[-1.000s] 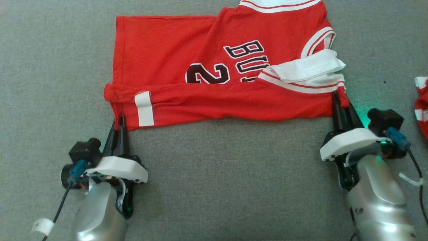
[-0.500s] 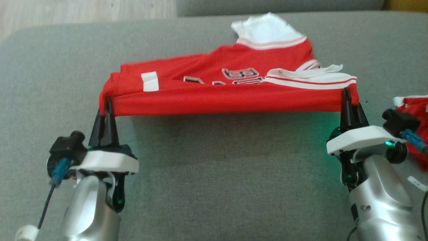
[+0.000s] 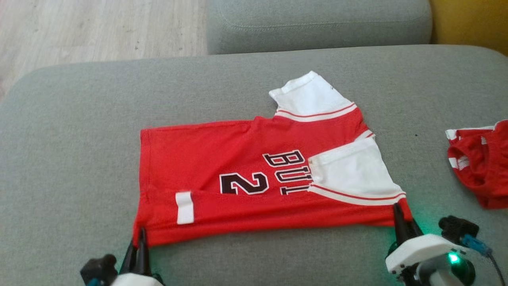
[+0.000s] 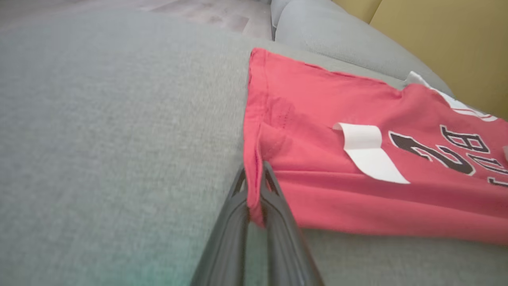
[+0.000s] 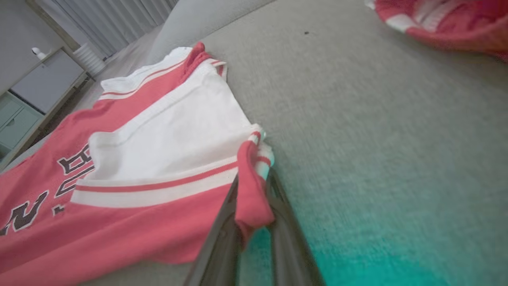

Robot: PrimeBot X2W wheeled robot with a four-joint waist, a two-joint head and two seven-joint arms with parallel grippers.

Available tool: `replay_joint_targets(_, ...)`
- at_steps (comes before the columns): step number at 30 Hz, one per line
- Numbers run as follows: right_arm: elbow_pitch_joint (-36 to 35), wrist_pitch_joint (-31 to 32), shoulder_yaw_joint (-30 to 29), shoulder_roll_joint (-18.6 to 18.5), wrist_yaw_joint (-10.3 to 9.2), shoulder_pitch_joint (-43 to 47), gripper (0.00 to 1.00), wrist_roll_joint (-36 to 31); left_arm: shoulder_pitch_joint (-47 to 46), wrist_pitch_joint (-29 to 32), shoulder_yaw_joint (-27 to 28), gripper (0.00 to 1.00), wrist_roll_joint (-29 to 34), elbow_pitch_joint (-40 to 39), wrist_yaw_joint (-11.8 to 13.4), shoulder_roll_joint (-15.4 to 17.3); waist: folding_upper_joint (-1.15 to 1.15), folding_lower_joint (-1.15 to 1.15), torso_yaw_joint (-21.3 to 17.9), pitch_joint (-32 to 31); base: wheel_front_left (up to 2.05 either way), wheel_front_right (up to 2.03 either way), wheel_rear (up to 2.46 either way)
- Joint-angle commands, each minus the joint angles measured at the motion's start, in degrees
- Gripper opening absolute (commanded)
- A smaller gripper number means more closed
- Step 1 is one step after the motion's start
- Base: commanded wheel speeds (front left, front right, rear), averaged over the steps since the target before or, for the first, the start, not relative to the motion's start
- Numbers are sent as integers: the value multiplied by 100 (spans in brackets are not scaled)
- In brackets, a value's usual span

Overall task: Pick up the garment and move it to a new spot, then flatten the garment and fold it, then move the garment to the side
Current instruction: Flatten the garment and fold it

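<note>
Plainly, in the head view, the garment (image 3: 238, 174), a red jersey with white sleeves, lay flat on the grey sofa seat (image 3: 71, 139), roughly in the middle of it. Its near long edge was folded over the lower part of the dark number and lettering, and a white tag (image 3: 185, 207) sat on that fold. One white sleeve was folded across the chest; the other stuck out at the far side. The left gripper (image 3: 139, 237) stood at the near left corner of the hem. The right gripper (image 3: 398, 214) stood at the near right corner, below the folded sleeve, with a green light glowing on its wrist. Another red-and-white piece of clothing (image 3: 482, 167) lay bunched near the seat's right edge, well apart from the jersey. A wooden floor (image 3: 99, 28) showed beyond the sofa.

In the left wrist view, the two dark fingers (image 4: 279, 222) were closed together on the hem corner, with a thin fold of red cloth pinched between them. The rest of the jersey spread away to the right across the seat.

In the right wrist view, that gripper's fingers (image 5: 287, 234) were likewise closed on a red corner just below the striped sleeve band, the cloth bulging over their tips. A pale cabinet (image 5: 39, 79) stood in the background.
</note>
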Motion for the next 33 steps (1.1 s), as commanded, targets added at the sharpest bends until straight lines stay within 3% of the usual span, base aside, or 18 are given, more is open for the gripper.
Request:
replay_joint_targets(1,-217,-113,58,-151,-5,-201,100,88,-167,-39,108,100,-49,-188,76,126,0,2,-6,36,0,0,0)
replay_joint_targets(9,-568,-50,148,-331,-5,-737,100,-141,-900,-39,33,100,328,-269,8,290,0,2,13,485,0,0,0)
replay_joint_targets(15,-846,150,276,-513,-5,-1604,100,-503,-2347,378,-459,100,294,287,-79,844,0,2,72,1053,0,0,0)
replay_joint_targets(23,-952,393,712,-564,-5,-2517,100,-620,-3469,1330,-1672,100,-838,553,-85,1590,0,2,16,1658,0,0,0)
replay_joint_targets(33,-770,333,1019,-672,-5,-3127,100,-510,-3774,1164,-2410,100,-2006,755,-86,1890,0,2,28,1946,0,0,0)
